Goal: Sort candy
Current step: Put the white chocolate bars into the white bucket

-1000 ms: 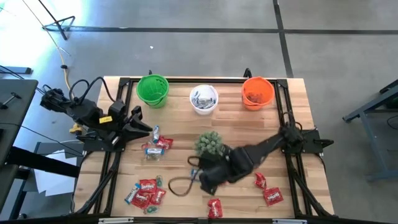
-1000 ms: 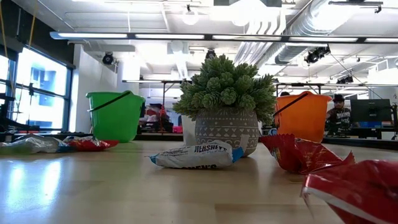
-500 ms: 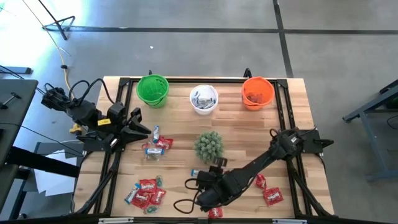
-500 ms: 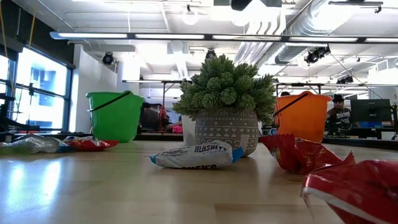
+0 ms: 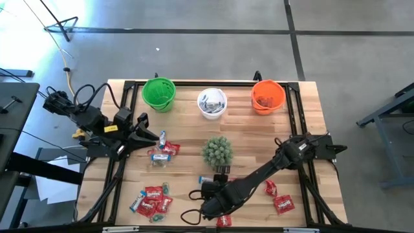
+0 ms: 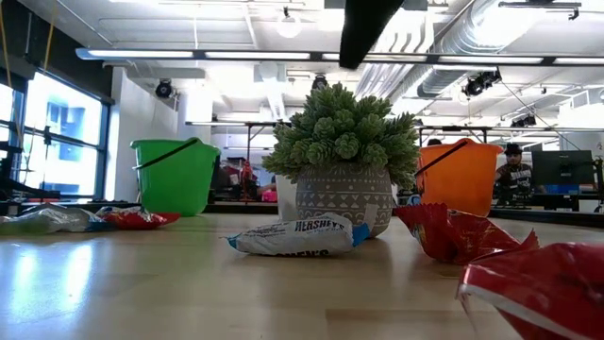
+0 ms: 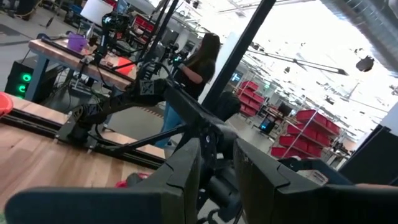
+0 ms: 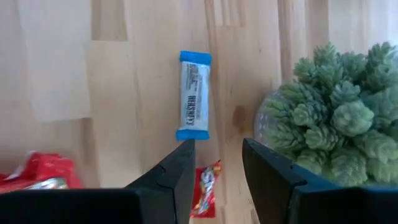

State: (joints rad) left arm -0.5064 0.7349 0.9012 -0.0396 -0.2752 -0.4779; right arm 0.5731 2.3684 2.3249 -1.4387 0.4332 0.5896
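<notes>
A light blue-and-white wrapped candy (image 8: 194,96) (image 5: 204,180) lies flat on the wood just in front of the potted plant (image 5: 217,150). My right gripper (image 8: 217,149) (image 5: 206,194) hangs open above the table, slanting down, its fingertips short of that candy's near end. A red candy (image 8: 208,183) shows on the table between its fingers. Further candy lies in clusters at the near left (image 5: 152,200) and mid left (image 5: 162,152). My left gripper (image 7: 217,168) (image 5: 147,128) waits open, held high at the table's left edge.
Green (image 5: 159,94), white (image 5: 212,103) and orange (image 5: 268,96) cups stand along the far edge. Red candies lie at the near right (image 5: 283,204) and by the near edge (image 5: 223,220). A person stands in the room beyond the table (image 7: 193,81).
My right gripper has sunk and gone toward the table's near edge, rolling about its own axis; in the low view a dark part of that arm has come into the picture from above. No candy has moved.
</notes>
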